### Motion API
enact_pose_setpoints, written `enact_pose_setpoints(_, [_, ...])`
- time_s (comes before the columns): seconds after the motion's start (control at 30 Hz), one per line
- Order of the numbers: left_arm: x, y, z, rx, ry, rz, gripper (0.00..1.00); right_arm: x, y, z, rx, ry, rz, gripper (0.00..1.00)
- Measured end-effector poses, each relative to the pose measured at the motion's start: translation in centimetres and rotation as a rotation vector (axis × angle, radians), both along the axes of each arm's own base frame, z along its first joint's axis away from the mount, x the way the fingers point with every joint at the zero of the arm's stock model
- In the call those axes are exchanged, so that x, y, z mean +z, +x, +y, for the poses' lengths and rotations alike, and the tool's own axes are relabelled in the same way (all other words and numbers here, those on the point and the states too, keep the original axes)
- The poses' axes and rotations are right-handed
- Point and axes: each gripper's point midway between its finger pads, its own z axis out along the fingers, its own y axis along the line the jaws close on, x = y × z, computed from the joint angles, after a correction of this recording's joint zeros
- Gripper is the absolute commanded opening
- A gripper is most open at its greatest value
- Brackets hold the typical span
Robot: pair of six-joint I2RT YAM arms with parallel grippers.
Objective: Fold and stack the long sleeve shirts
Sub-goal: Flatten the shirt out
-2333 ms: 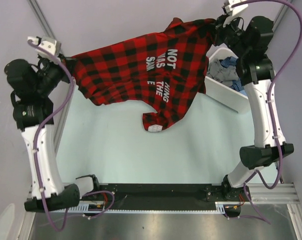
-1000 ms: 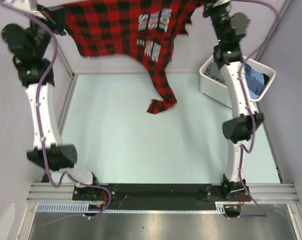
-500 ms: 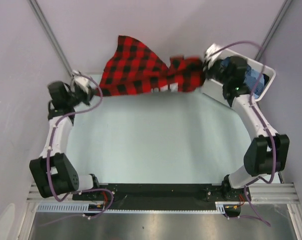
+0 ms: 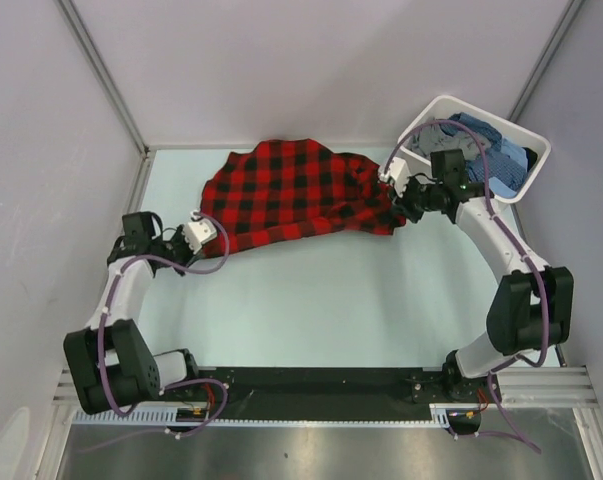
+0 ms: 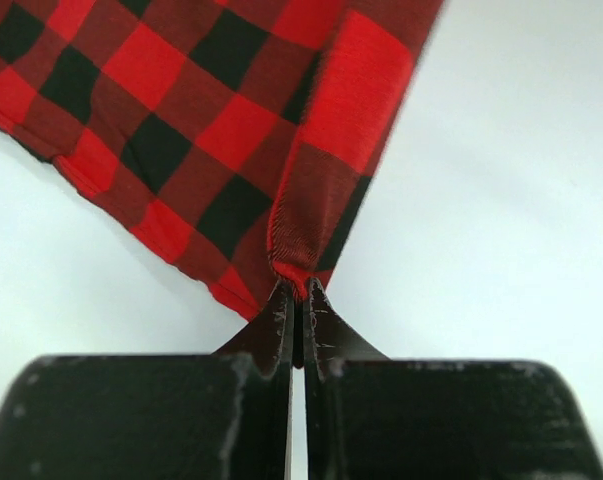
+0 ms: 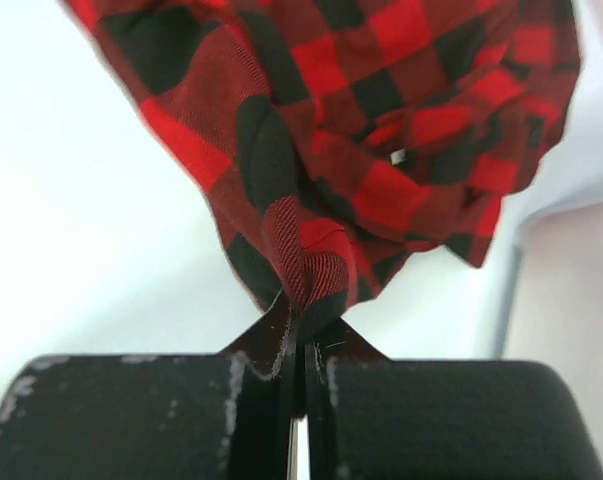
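The far part of the red-and-black check shirt [image 4: 291, 195] lies spread and rumpled across the far middle of the table. My left gripper [image 4: 203, 232] is shut on its left edge, low by the table; in the left wrist view the cloth [image 5: 231, 130] is pinched at my left gripper [image 5: 297, 292]. My right gripper [image 4: 396, 188] is shut on the shirt's right edge, and the right wrist view shows a bunched fold [image 6: 361, 160] caught in my right gripper [image 6: 303, 318]. Blue and grey shirts [image 4: 476, 150] lie heaped in the tub.
A white plastic tub [image 4: 429, 115] stands at the far right corner, close behind my right arm. Grey walls with metal posts [image 4: 101, 75] close in the table at the left, back and right. The black rail [image 4: 311, 380] with both arm bases runs along the near edge.
Both arms have come down from high above the table. The shirt, held up in the air before, now rests only with its far part on the table, its near edge still held up at both ends.
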Motion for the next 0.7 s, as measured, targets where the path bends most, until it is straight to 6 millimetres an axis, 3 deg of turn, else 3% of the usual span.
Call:
enact_pose_setpoints(0.1, [1.1,-1.6,-0.2,-0.063,0.051,-0.024,0.00,1.4,-1.5,-0.2,0.031,-0.016,0.003,0.00])
enact_pose_setpoints(0.2, [1.8,-4.0,-0.6,-0.124,0.098,-0.036,0.00,0.2,-6.0,-0.8,0.061,-0.048,0.059,0.00])
enact_pose_setpoints(0.23, [1.7,-4.9,-0.8,-0.141,0.107,-0.028,0.03,-0.7,-8.0,-0.9,0.079,-0.065,0.087,0.07])
enact_pose_setpoints(0.27, [1.3,-6.0,-0.9,-0.168,0.127,-0.022,0.12,-1.8,-10.1,-1.1,0.096,-0.086,0.117,0.18])
enact_pose_setpoints(0.3, [0.7,-7.4,-1.0,-0.194,0.143,0.001,0.35,-2.7,-12.1,-1.2,0.118,-0.105,0.148,0.33])
enact_pose_setpoints(0.33, [0.0,-8.9,-1.2,-0.221,0.157,0.030,0.40,-3.8,-14.3,-1.2,0.154,-0.138,0.176,0.71])
enact_pose_setpoints(0.37, [-0.7,-10.2,-1.2,-0.249,0.176,0.059,0.43,-4.5,-16.3,-1.1,0.183,-0.159,0.202,0.87])
enact_pose_setpoints(0.47, [-1.5,-13.3,-1.3,-0.287,0.200,0.125,0.52,-5.0,-20.6,-1.5,0.256,-0.213,0.232,0.95])
enact_pose_setpoints(0.57, [-0.6,-14.4,-1.6,-0.303,0.197,0.144,0.69,-3.1,-21.2,-2.1,0.244,-0.217,0.224,0.98])
enact_pose_setpoints(0.6, [0.0,-14.2,-1.7,-0.304,0.184,0.146,0.79,-2.2,-20.7,-2.0,0.231,-0.208,0.224,0.97])
enact_pose_setpoints(0.7, [2.5,-12.3,-2.1,-0.275,0.118,0.141,0.87,-0.4,-17.7,-1.5,0.154,-0.152,0.244,0.91])
